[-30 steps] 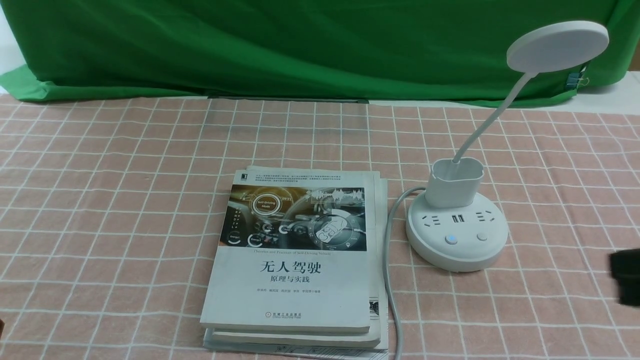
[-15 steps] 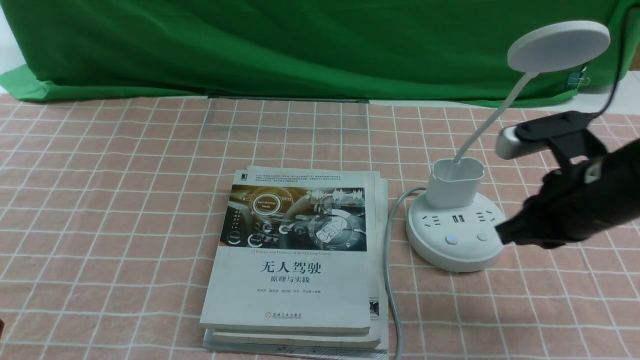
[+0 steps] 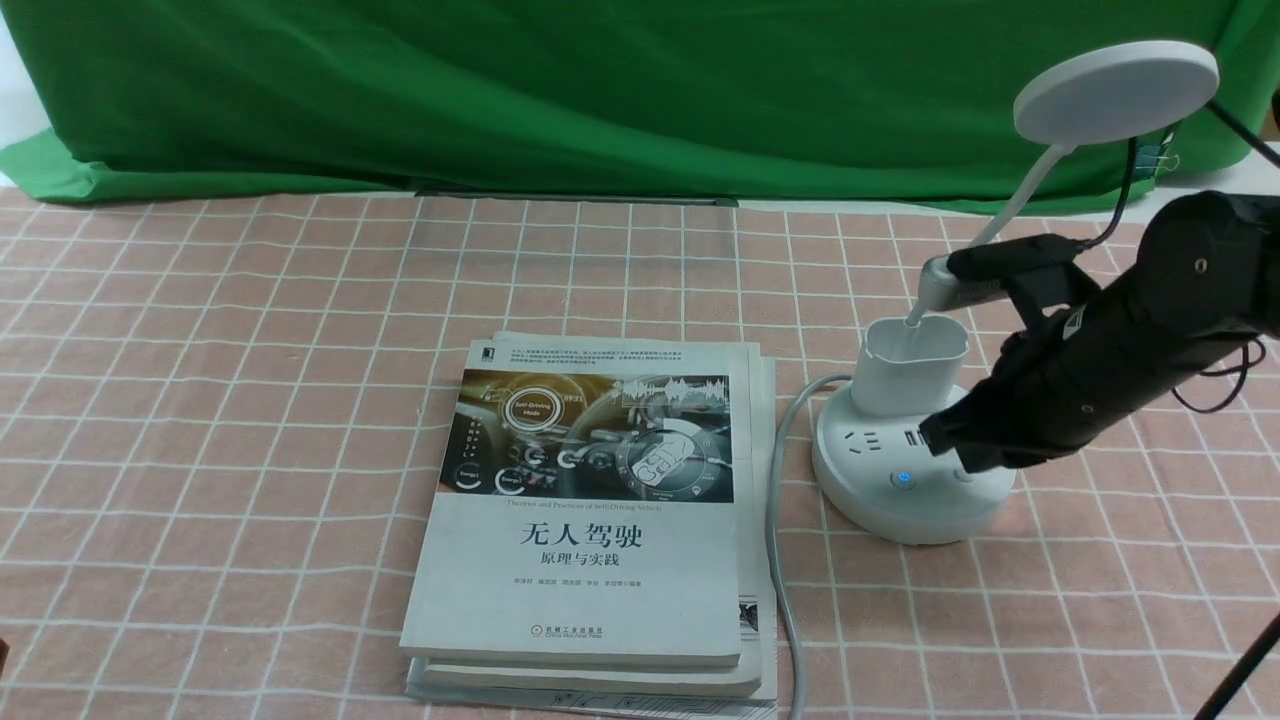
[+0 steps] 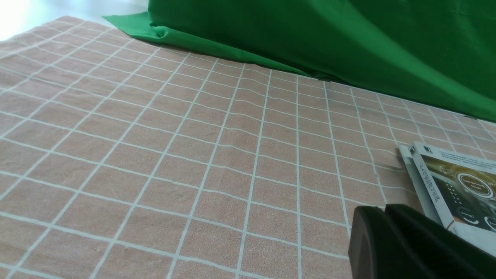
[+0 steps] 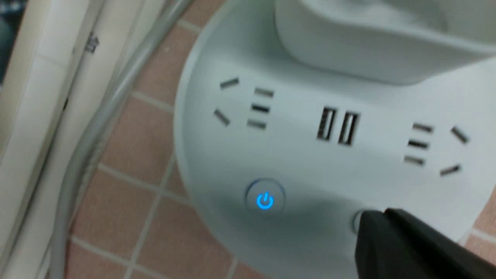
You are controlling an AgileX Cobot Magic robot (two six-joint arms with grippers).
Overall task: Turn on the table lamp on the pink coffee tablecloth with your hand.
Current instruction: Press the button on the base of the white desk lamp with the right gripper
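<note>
The white table lamp [image 3: 905, 505] stands on the pink coffee tablecloth [image 3: 200, 400] at the right, its disc head [image 3: 1115, 92] up on a thin neck above the cup holder [image 3: 912, 365]. Its left button [image 3: 903, 479] glows blue. My right gripper [image 3: 948, 442], the black hand, is shut and reaches in from the right over the base. In the right wrist view its tip [image 5: 372, 223] sits on the lamp's right button [image 5: 355, 221] and covers most of it. My left gripper [image 4: 383, 212] is shut and empty, low over the cloth beside the book.
A stack of books [image 3: 590, 520] lies left of the lamp and also shows in the left wrist view [image 4: 457, 186]. The lamp's grey cable [image 3: 775, 520] runs along the books toward the front edge. A green backdrop cloth [image 3: 500, 90] hangs behind.
My right arm has come in from the right edge, moved left and down, and its shut tip now rests over the lamp base's right button. The lamp and books have not moved.
</note>
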